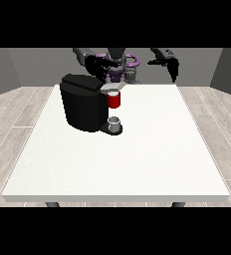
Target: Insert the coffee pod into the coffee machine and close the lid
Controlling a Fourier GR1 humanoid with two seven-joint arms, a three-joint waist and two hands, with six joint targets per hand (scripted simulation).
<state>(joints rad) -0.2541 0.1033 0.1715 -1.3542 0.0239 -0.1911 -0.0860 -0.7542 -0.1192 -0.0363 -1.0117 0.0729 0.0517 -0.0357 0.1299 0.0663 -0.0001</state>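
Observation:
The black coffee machine [82, 102] stands on the white table [137, 159], left of the middle and towards the far edge. A red thing at the machine [114, 100] sits under a light grey flap [115, 85] at the machine's top front. A small grey thing [115, 122] stands on the machine's low base below it; I cannot tell it for the pod. The hand at the view's left [98, 67] hovers just above and behind the machine's top. The hand at the view's right [171, 64] hangs raised beyond the table's far edge, fingers relaxed and holding nothing.
The robot's torso [118, 64] is behind the table's far edge, just right of the machine. Wooden floor surrounds the table. The machine is the only tall obstacle on the table.

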